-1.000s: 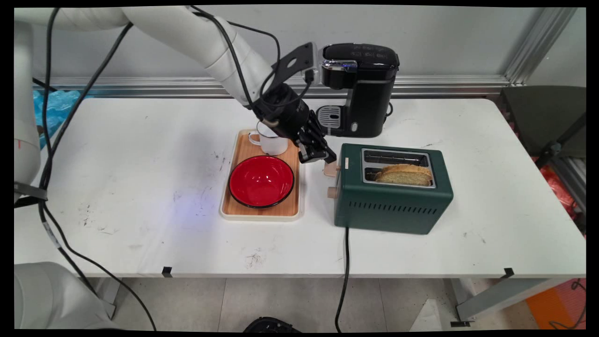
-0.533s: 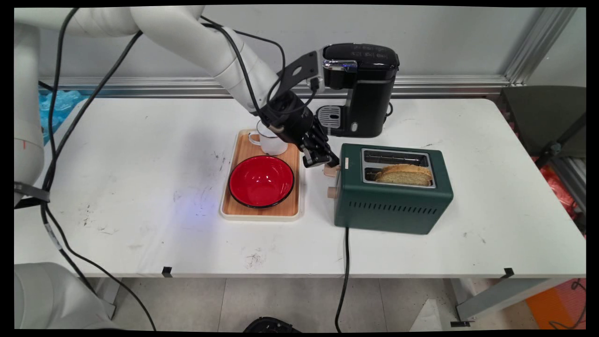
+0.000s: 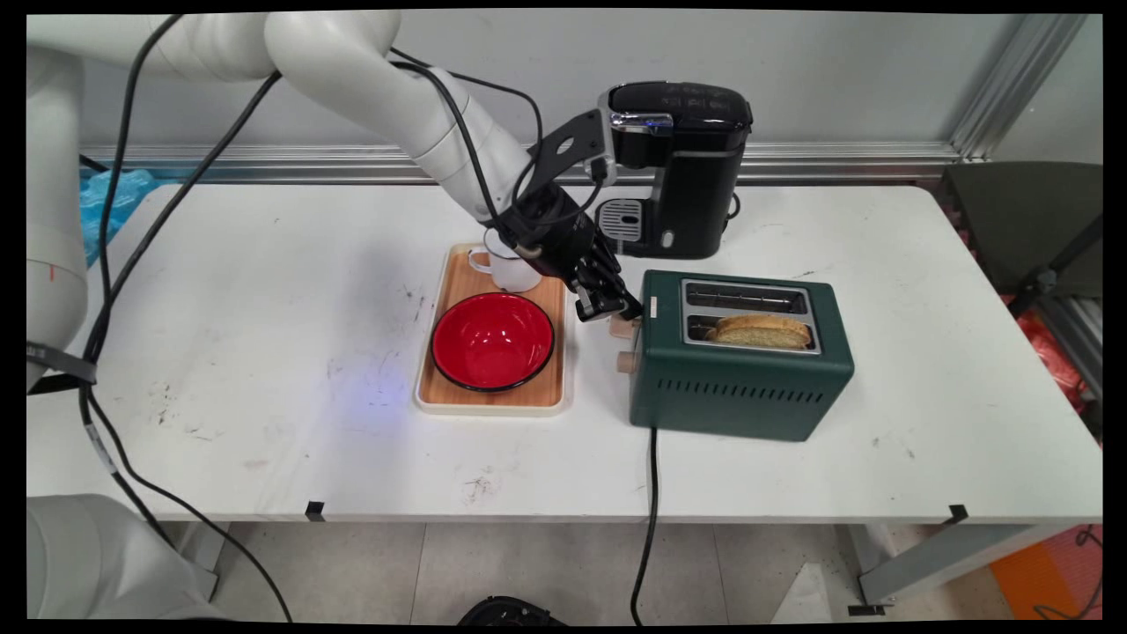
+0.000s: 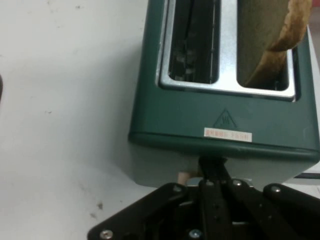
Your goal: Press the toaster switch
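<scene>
Main view shows me the gripper (image 3: 614, 308) down at the left end of the green toaster (image 3: 740, 365), its tips on top of the toaster's wooden lever (image 3: 623, 327), with a second wooden knob (image 3: 625, 361) just below that; the fingers look drawn together, pressed to one another rather than spread, and I see nothing held between them; a slice of bread (image 3: 761, 330) sits low in the toaster's near slot, the far slot bare; the toaster's black cord (image 3: 647, 519) hangs off the table's near edge; left of the toaster I see a wooden tray (image 3: 539, 394) carrying a red bowl (image 3: 492, 341) and a white mug (image 3: 509, 265); a black coffee maker (image 3: 682, 167) stands behind; in the hand view the toaster (image 4: 220, 125) fills the right part of the frame, the closed fingers (image 4: 212, 167) meeting just under its end, and the bread (image 4: 287, 37) leans in the right-hand slot.
</scene>
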You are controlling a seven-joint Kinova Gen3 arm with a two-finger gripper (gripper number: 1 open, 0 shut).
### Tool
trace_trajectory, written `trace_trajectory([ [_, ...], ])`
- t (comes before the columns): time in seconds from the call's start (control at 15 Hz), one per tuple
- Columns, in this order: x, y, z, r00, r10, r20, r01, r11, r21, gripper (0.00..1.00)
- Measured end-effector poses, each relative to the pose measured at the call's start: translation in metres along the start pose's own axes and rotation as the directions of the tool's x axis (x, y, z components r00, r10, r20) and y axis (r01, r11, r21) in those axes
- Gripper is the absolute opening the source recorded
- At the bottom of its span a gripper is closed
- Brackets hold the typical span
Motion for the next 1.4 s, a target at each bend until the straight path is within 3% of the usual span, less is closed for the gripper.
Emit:
trace_trajectory([
  [1.4, -0.026, 0.001, 0.016, 0.998, -0.035, 0.043, 0.036, 0.999, -0.021, 0.00],
])
